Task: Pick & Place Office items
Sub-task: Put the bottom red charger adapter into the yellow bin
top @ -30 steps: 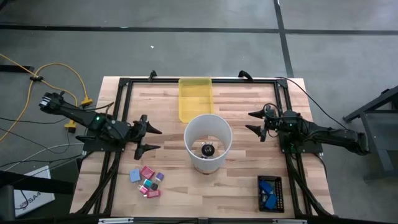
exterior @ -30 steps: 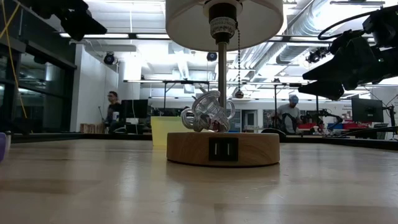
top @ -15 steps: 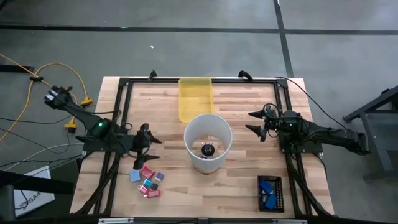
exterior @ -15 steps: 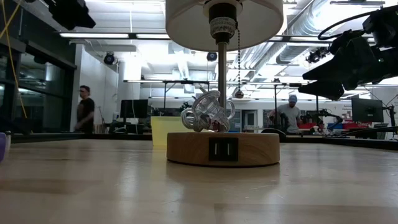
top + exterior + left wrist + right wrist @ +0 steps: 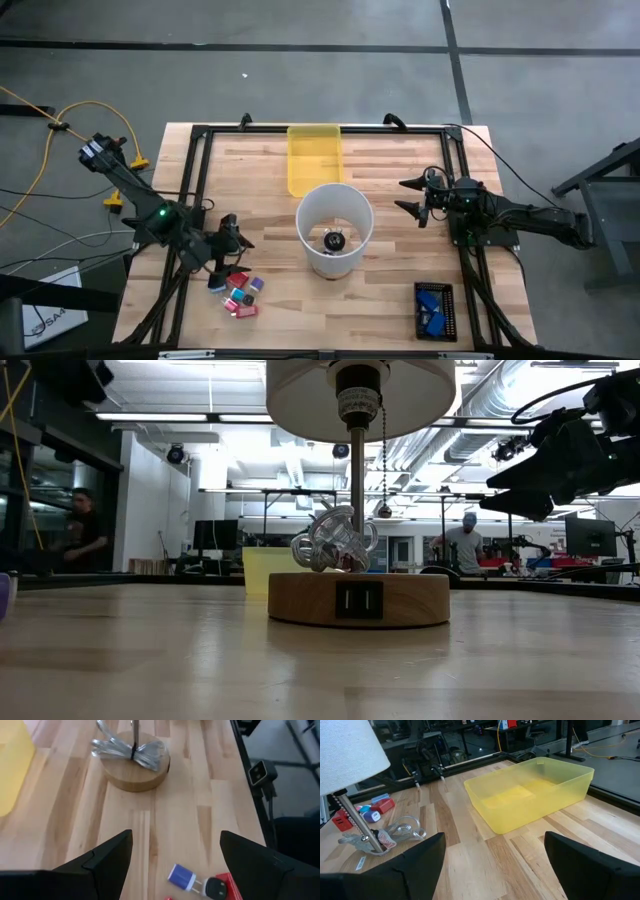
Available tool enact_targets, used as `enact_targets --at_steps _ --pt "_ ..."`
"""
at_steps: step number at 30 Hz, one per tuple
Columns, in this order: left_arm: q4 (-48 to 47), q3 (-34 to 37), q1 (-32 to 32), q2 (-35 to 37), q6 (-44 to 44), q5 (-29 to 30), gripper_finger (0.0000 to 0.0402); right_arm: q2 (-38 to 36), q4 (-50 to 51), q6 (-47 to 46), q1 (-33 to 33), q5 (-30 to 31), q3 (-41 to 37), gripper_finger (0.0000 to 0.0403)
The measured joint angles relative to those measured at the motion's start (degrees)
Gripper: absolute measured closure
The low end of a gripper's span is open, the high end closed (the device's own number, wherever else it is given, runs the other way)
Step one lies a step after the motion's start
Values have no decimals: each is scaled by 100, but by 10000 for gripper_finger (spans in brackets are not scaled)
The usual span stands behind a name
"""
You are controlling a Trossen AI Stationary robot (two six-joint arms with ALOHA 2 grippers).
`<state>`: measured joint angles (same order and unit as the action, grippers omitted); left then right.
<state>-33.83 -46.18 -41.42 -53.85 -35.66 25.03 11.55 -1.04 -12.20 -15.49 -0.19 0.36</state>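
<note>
Left gripper well above the table's left front, fingers spread wide, arm angled in from the left edge; right gripper at right side, fingers apart, arm stretched in level

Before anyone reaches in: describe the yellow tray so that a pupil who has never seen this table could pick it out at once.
Start at the white lampshade in the middle of the wooden table. Beyond it, touching the table's far edge, lies the yellow tray, between the two arms. It is the only translucent yellow thing there: rectangular, open-topped and far bigger than the small coloured pieces under the left gripper.
</note>
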Motion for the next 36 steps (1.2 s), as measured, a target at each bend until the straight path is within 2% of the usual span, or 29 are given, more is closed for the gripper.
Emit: enact_targets --at_steps 7,15,27,36 --pt "-1222 -1028 -273 -640 -220 344 109 0 0 -1 1 0 0 76" --pt "-1271 -1550 -589 -1361 -418 340 109 0 0 1 1 -1 0 76" --pt "-1268 -1921 -1127 -2213 -1209 319 109 0 0 1 1 -2 0 77" --pt "-1267 -2342 -1197 -2899 -1430 150 109 0 0 0 1 -2 0 77"
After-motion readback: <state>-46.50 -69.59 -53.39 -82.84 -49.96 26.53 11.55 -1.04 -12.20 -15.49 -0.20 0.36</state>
